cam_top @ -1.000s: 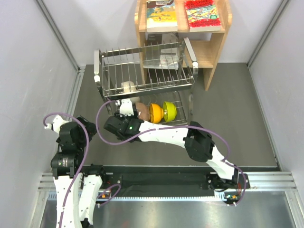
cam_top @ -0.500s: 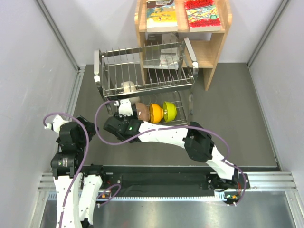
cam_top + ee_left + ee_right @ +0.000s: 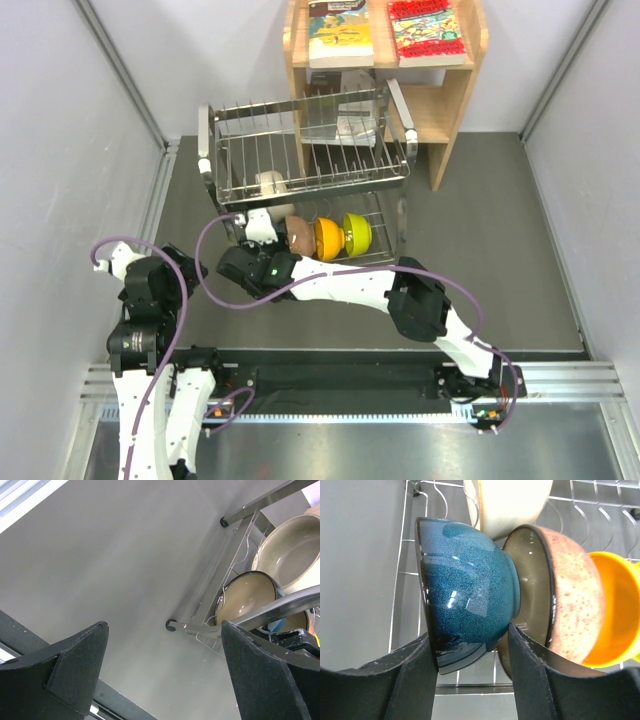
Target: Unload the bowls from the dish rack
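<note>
Now the right tool (image 3: 470, 636) pinches the teal-blue bowl (image 3: 470, 580); the left tool (image 3: 164, 630) gapes wide.

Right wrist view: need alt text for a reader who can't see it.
A teal-blue bowl standing on edge in the dish rack sits between the two black fingers of the right gripper, one at its rim, one at its foot; a firm grip cannot be confirmed. Beside it stand a pinkish-brown bowl, an orange bowl and, above, a cream-white bowl.
</note>
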You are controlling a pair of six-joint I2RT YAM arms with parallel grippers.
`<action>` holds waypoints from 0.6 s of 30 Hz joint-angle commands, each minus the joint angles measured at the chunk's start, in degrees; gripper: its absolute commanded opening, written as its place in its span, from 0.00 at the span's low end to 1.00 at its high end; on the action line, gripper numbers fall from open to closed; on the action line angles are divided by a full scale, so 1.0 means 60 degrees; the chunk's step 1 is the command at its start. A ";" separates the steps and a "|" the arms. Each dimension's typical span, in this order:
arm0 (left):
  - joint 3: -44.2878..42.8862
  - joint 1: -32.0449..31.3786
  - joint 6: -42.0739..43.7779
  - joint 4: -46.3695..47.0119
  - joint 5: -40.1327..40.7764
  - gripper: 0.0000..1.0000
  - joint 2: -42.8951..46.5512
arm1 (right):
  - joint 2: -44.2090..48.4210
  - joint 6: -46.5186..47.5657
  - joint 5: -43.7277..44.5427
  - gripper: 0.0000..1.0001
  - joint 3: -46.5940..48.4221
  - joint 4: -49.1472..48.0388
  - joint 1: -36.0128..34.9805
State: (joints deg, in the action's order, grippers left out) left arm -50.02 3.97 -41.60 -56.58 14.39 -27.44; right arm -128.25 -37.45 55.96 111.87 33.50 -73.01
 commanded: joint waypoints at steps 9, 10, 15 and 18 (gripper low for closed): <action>0.0060 -0.0017 0.0137 0.0552 0.0004 0.99 0.0091 | 0.0134 0.1261 0.1381 0.00 0.0309 -0.0353 -0.0121; 0.0060 -0.0017 0.0137 0.0567 0.0004 0.99 0.0091 | 0.0105 0.1291 0.1366 0.00 0.0309 -0.0353 -0.0121; 0.0075 -0.0017 0.0137 0.0596 0.0018 0.99 0.0091 | 0.0105 0.1905 0.1542 0.00 0.0134 -0.0805 -0.0297; 0.0075 -0.0017 0.0152 0.0582 0.0018 0.99 0.0076 | 0.0105 0.2257 0.1454 0.00 0.0002 -0.1143 -0.0312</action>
State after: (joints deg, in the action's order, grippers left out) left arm -50.02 3.97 -41.60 -56.58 14.39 -27.44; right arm -128.42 -27.75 60.66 111.74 32.40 -73.89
